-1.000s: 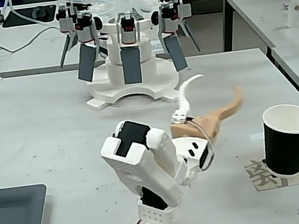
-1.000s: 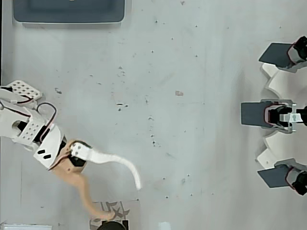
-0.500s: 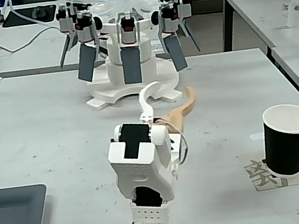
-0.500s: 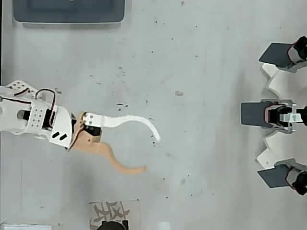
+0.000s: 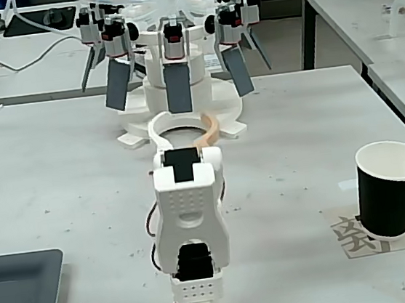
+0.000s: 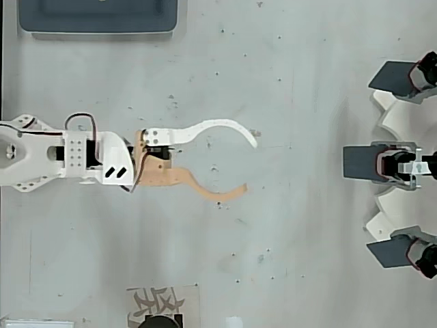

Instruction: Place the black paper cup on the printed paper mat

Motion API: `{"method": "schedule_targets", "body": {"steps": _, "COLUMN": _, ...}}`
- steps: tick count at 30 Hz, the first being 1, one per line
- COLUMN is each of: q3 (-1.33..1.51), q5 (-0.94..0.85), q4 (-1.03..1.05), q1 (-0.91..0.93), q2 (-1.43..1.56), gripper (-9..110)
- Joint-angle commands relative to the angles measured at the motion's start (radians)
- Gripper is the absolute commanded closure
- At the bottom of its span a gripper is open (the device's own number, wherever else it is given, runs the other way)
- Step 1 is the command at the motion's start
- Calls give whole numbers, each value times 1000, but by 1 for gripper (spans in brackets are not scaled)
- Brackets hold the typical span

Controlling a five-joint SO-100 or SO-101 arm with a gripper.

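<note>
The black paper cup (image 5: 390, 192) stands upright, white inside, at the right of the fixed view. It rests on the printed paper mat (image 5: 350, 239), whose grey character shows beside the cup's base. In the overhead view only the cup's top edge (image 6: 161, 322) shows at the bottom border, on the mat (image 6: 153, 301). My gripper (image 5: 188, 124) (image 6: 249, 165) is open at mid-table, well apart from the cup. One curved finger is white (image 6: 218, 125) and the other is tan (image 6: 205, 191). Nothing is between them.
A dark grey tray (image 5: 17, 289) (image 6: 95, 17) lies at the near left of the fixed view. A white rig with several hanging dark paddles (image 5: 174, 60) (image 6: 392, 164) stands just beyond the gripper. The table edge runs along the right, behind the cup.
</note>
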Motion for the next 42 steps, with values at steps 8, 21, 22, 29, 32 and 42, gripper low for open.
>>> {"method": "schedule_targets", "body": {"steps": 8, "q3": -397, "q5": -2, "q4": 5, "q1": -20, "q2": -276, "gripper": 90}}
{"method": "schedule_targets", "body": {"steps": 21, "q3": -776, "q5": 8, "q4": 74, "q1": -20, "q2": -552, "gripper": 91}}
{"method": "schedule_targets", "body": {"steps": 22, "q3": -798, "q5": 8, "q4": 78, "q1": -20, "q2": -568, "gripper": 91}}
{"method": "schedule_targets", "body": {"steps": 29, "q3": -939, "q5": 6, "q4": 118, "q1": -18, "q2": -644, "gripper": 92}}
{"method": "schedule_targets", "body": {"steps": 32, "q3": -956, "q5": 0, "q4": 120, "q1": -15, "q2": -658, "gripper": 93}}
{"method": "schedule_targets", "body": {"steps": 42, "q3": -945, "q5": -5, "q4": 95, "q1": -14, "q2": -670, "gripper": 92}}
